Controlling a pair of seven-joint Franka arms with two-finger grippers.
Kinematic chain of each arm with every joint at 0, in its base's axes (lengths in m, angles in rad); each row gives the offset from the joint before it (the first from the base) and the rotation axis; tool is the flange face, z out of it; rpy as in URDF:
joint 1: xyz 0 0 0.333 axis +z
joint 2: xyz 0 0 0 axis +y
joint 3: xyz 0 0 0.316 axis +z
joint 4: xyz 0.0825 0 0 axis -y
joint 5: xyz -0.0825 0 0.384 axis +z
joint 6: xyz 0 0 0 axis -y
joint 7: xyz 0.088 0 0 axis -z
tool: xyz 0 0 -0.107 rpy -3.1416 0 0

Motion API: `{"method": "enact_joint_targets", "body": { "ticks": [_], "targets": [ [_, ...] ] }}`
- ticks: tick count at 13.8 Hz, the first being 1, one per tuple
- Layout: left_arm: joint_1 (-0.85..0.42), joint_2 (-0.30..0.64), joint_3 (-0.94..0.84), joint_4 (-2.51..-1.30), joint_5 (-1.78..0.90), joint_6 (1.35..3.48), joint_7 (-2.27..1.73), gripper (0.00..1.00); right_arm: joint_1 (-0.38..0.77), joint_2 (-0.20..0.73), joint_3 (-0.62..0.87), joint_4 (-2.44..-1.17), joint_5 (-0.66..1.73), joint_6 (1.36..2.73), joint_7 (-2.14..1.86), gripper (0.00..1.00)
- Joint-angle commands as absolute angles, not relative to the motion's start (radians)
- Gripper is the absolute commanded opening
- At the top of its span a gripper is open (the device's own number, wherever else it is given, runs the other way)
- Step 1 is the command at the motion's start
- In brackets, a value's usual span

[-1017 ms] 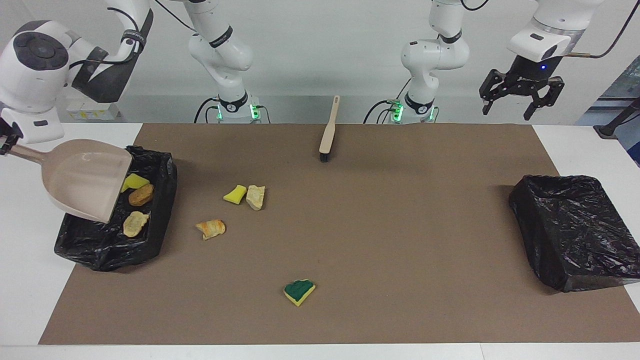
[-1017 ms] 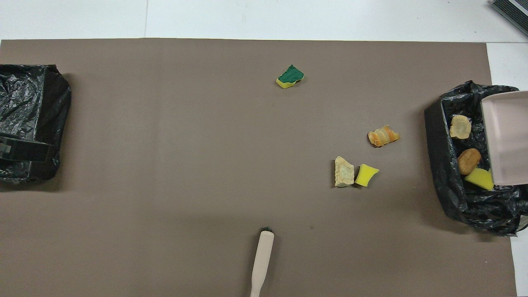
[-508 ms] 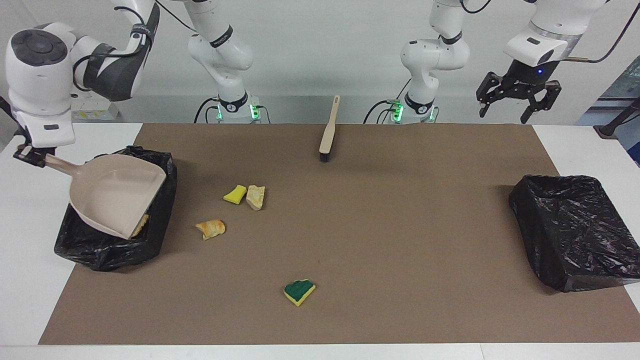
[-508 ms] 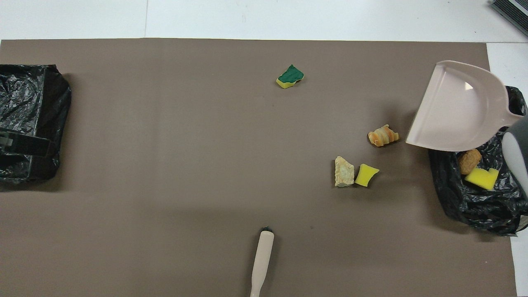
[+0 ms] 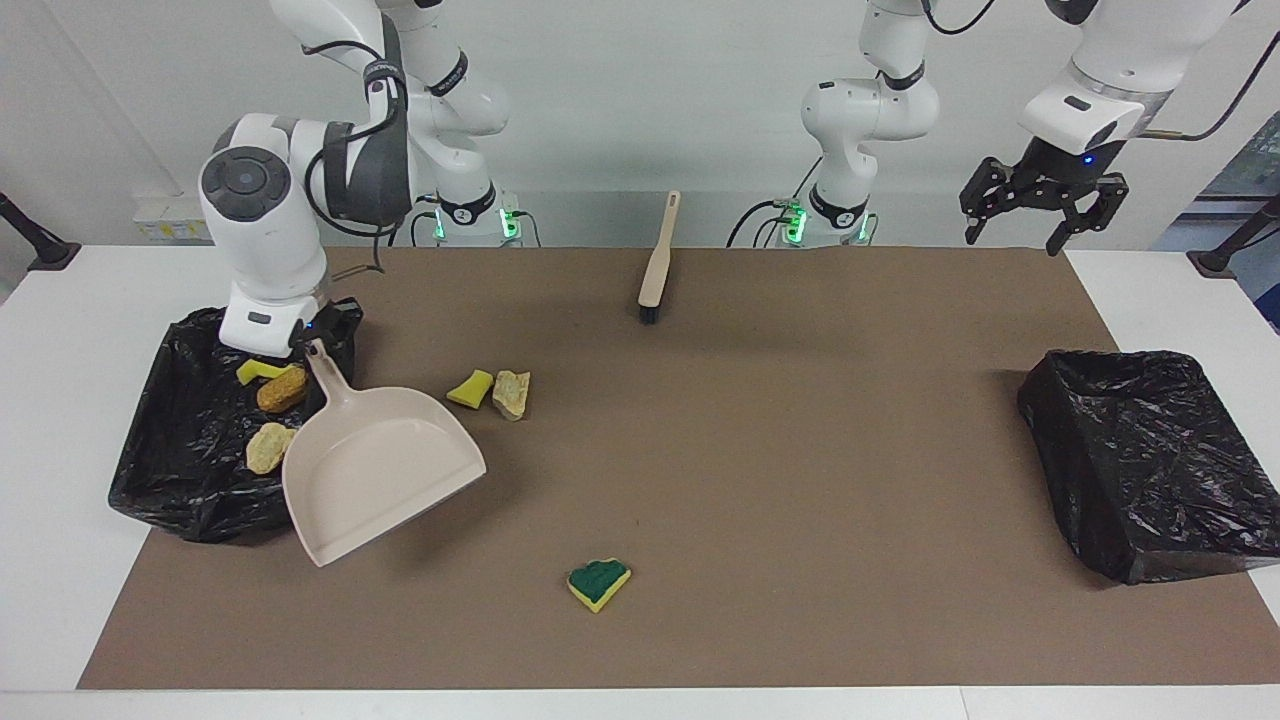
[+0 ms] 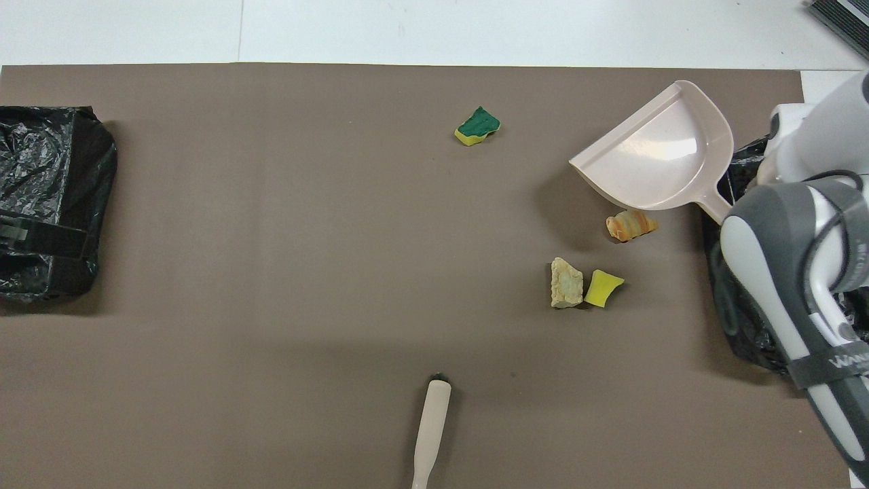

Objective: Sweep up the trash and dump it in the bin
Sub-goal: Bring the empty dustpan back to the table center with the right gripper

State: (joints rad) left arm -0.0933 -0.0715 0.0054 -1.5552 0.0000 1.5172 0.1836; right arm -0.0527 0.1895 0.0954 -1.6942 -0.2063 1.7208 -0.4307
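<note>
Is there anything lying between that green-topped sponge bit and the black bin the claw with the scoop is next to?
Nothing visible blocks it. Bare brown mat lies between the green-topped sponge piece and the bin. Only the dustpan, held up by the right claw, hangs over that stretch beside the bin.

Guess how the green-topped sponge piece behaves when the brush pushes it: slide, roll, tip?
The green-topped sponge piece lies flat, green face up, so it would probably slide rather than roll. It looks like light foam; a quick stroke might flick it. The brown mat may add some drag.
</note>
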Motion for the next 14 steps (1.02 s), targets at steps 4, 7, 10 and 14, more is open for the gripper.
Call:
{"method": "enact_joint_targets", "body": {
  "ticks": [4,7,10,14],
  "targets": [
    [-0.087,-0.083,0.011,-1.548,0.02,1.494,0.175,1.0,0.135,0.221,0.094,-1.724,-0.065,1.793,0.017,0.0],
    [-0.081,-0.086,0.011,-1.549,0.02,1.494,0.176,1.0,0.225,0.253,0.094,-1.724,0.021,1.848,0.146,0.0],
    [-0.086,-0.084,0.009,-1.548,0.02,1.502,0.175,1.0,0.336,0.29,0.094,-1.717,0.069,1.916,0.263,0.0],
    [-0.084,-0.084,0.009,-1.548,0.02,1.499,0.176,1.0,0.451,0.353,0.094,-1.695,0.113,1.977,0.383,0.0]
  ]
}}
